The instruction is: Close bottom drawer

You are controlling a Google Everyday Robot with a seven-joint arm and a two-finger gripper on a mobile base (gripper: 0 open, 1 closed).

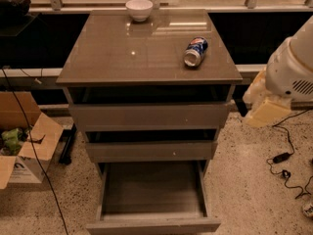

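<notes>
The bottom drawer (152,225) of the glossy taupe cabinet (146,53) stands pulled far out toward me. Its grey wood-grain box (152,187) is empty and its flat front sits at the lower edge of the view. The middle drawer (150,151) and the top drawer (149,115) above it are each slightly out. My gripper (264,106) hangs at the right of the cabinet, level with the top drawer, apart from every drawer, below the white arm (293,62).
A white bowl (139,9) stands at the back of the cabinet top. A blue can (196,51) lies on its side at the right. An open cardboard box (22,141) and cables lie on the speckled floor at the left. A black cable (283,165) lies at the right.
</notes>
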